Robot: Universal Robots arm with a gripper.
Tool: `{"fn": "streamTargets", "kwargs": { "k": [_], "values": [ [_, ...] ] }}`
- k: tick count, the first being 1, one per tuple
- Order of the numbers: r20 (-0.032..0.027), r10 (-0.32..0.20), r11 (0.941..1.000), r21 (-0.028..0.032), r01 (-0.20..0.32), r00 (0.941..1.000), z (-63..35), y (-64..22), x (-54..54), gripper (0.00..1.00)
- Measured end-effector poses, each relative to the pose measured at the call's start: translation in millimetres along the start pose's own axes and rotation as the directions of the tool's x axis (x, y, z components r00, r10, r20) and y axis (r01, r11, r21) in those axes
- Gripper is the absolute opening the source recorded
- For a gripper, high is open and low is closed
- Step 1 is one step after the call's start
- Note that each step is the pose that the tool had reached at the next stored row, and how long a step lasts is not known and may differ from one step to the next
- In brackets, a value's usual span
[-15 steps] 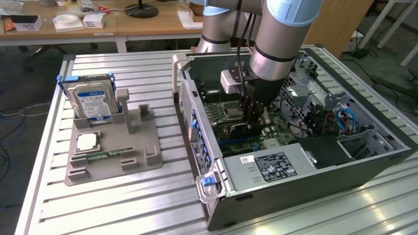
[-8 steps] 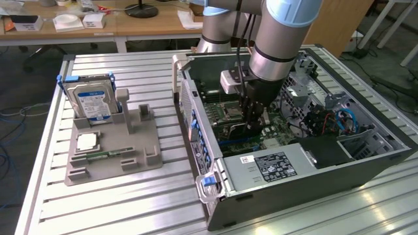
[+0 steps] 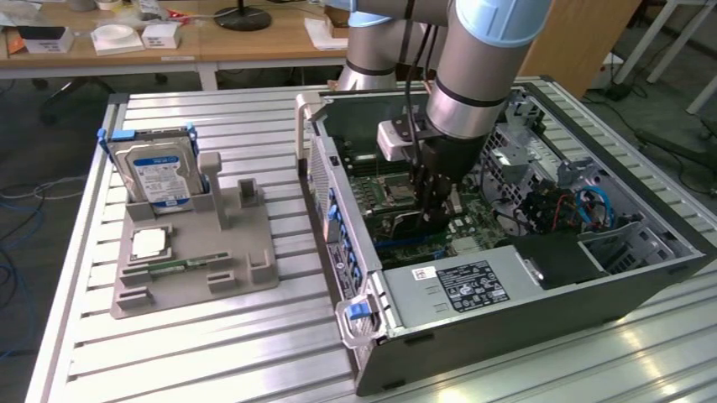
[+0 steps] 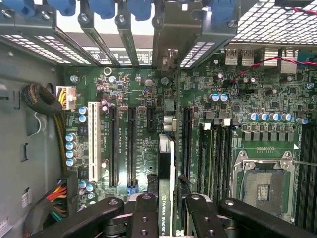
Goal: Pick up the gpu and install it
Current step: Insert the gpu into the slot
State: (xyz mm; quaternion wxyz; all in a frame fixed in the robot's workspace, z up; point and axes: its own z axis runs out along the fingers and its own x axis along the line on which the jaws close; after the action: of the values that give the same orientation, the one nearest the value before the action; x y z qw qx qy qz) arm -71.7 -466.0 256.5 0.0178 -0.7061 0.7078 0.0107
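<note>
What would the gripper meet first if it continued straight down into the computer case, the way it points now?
Probably the motherboard. The gripper holds the gpu edge-on above the board, so the card's lower edge would land first, apparently on or near a long black expansion slot; depth is unclear.

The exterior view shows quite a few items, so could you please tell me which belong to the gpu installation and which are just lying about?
Job in hand:
- gpu, held edge-on between the fingers of the gripper
- motherboard
- open computer case

Lying about:
- hard drive
- grey holder tray
- memory stick
</note>
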Motion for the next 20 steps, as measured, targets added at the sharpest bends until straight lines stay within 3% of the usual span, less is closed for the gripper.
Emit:
{"fn": "streamTargets", "kwargs": {
  "k": [20],
  "values": [
    [-0.0001,0.0,1.0,-0.0001,0.0,1.0,6.2,0.4,0.1,0.26]
  ]
}}
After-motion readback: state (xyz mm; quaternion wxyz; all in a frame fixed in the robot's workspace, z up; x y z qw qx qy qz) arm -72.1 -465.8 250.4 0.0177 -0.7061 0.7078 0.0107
